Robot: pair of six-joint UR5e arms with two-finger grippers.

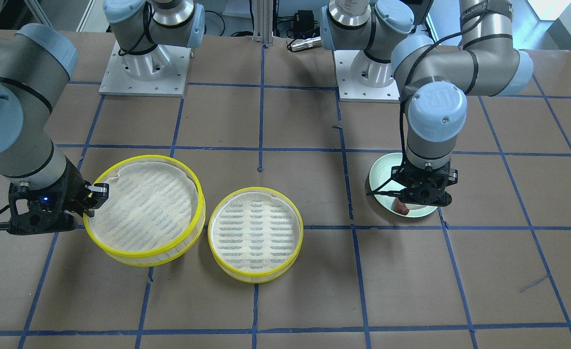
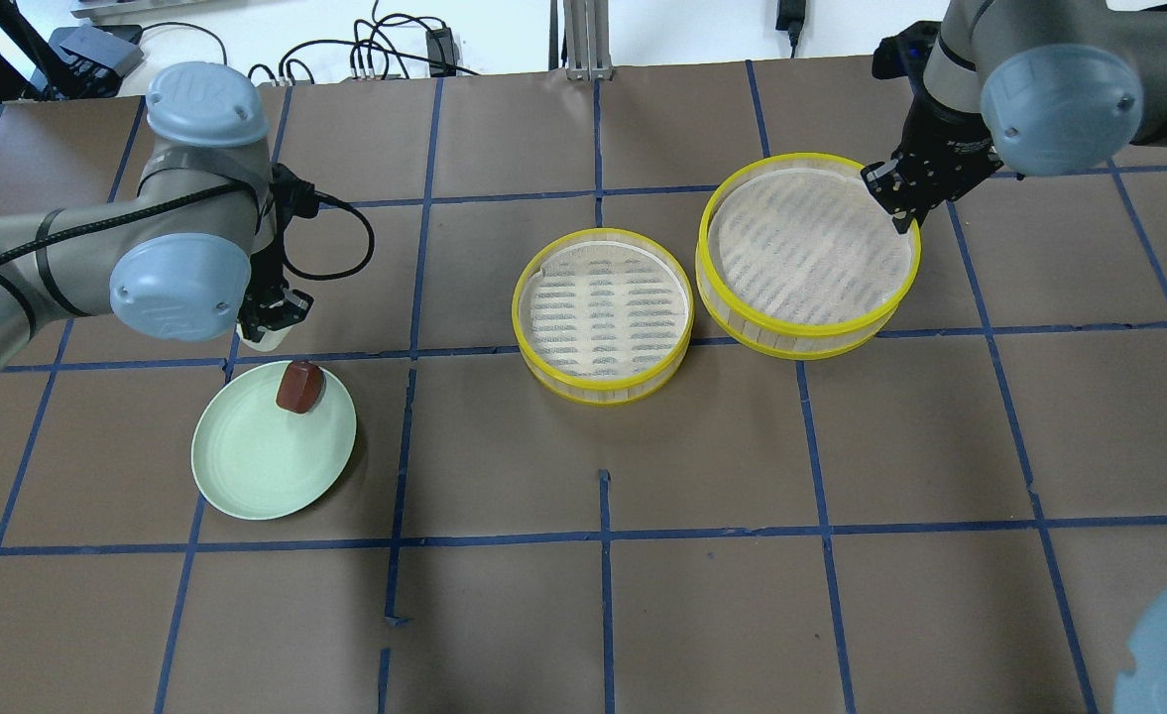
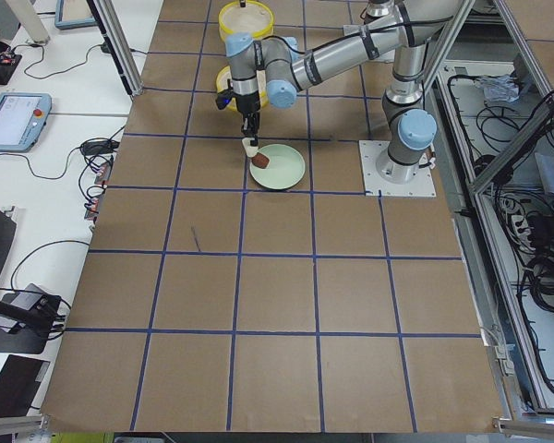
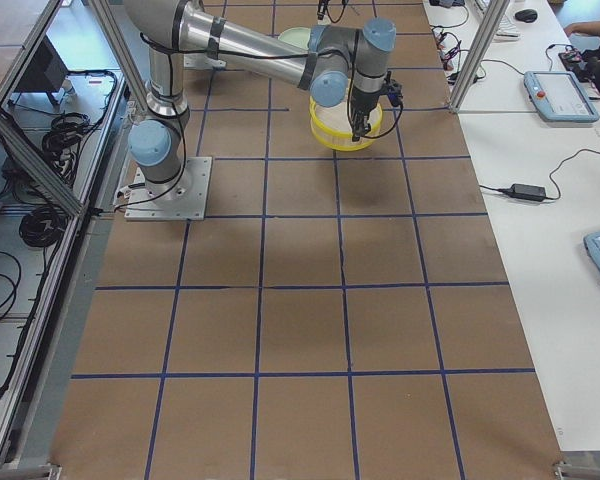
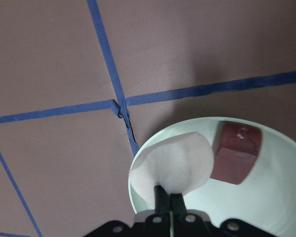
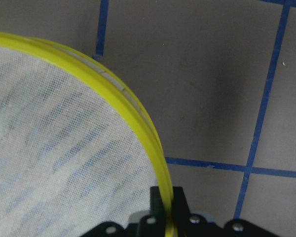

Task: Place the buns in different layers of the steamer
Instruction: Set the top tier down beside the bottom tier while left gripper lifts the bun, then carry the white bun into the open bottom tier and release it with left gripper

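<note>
My left gripper [image 5: 168, 190] is shut on the white bun [image 5: 170, 163] and holds it above the edge of the pale green plate [image 5: 271, 207]. The reddish-brown bun [image 2: 299, 387] lies on that plate [image 2: 266, 466]. My right gripper [image 2: 895, 198] is shut on the yellow rim [image 6: 138, 128] of the larger-looking steamer tray [image 2: 809, 253], which looks slightly tilted. The second steamer tray [image 2: 603, 315] sits beside it on the table. Both trays hold only whitish cloth. In the front view the left gripper [image 1: 423, 196] hides part of the brown bun [image 1: 402, 208].
The table is brown board with a blue tape grid. The two arm bases [image 1: 144, 63] [image 1: 370, 72] stand on the robot's side. Cables lie beyond the table's far edge [image 2: 385, 45].
</note>
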